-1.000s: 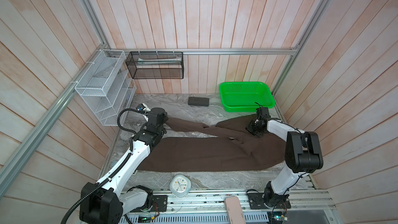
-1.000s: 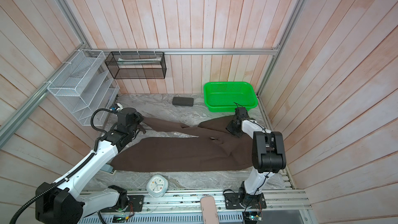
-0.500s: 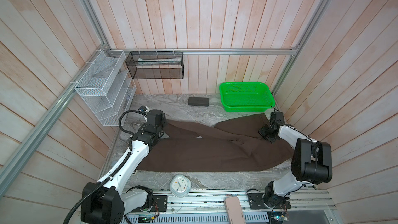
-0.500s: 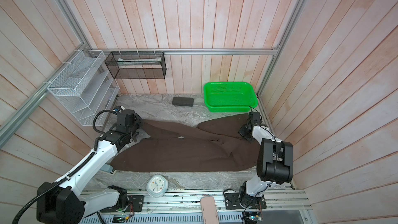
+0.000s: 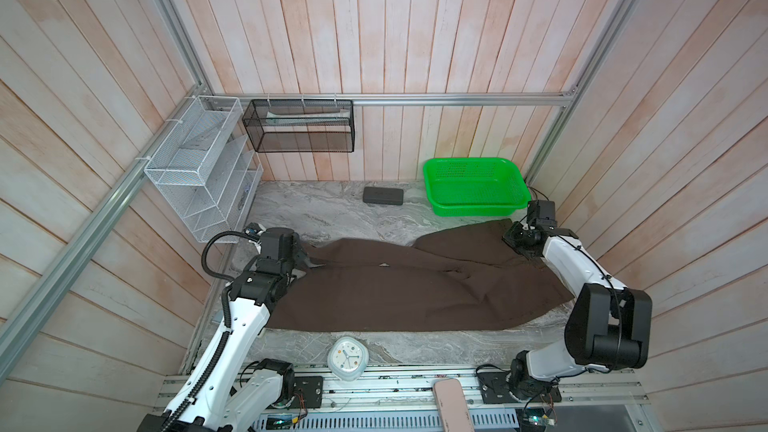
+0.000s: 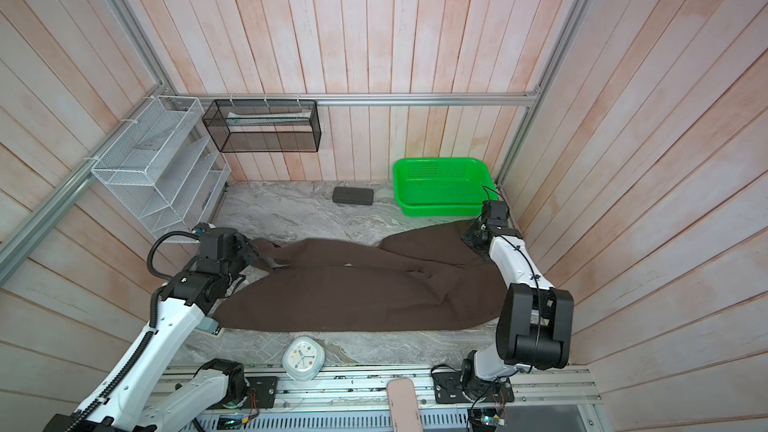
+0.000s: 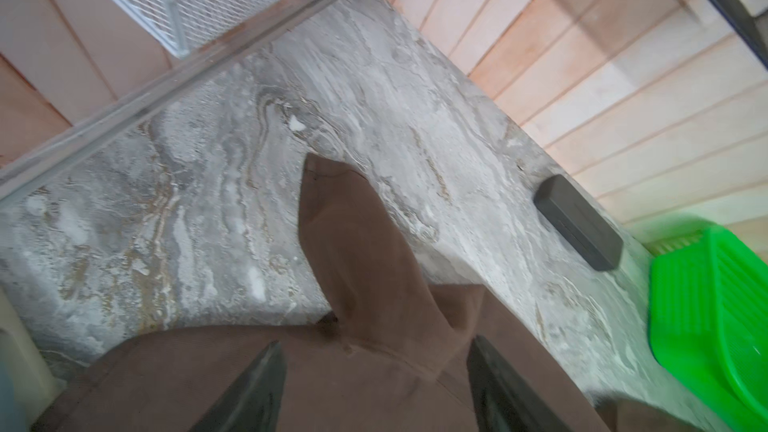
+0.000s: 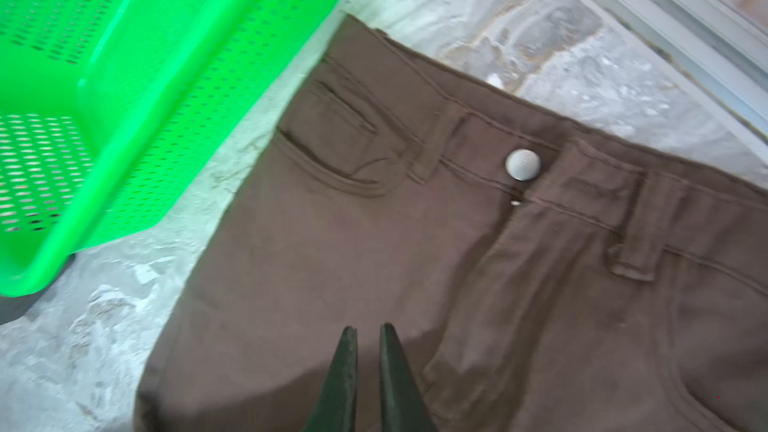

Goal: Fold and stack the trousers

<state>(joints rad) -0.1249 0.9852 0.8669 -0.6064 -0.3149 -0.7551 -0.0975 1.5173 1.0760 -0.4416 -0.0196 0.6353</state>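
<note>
Right wrist shows matte trousers [image 8: 415, 263], round metal button [image 8: 523, 164].

Nothing written can be read anywhere here: no label, brand, number or sign. The white clock [image 5: 347, 363], lying just in front of the trousers [image 5: 407, 292], turns its dial upward, but any figures on it are too small to make out in both top views. The round metal button [image 8: 523, 164] on the waistband of the trousers is blurred in the right wrist view, so I cannot tell whether it bears any lettering.
</note>
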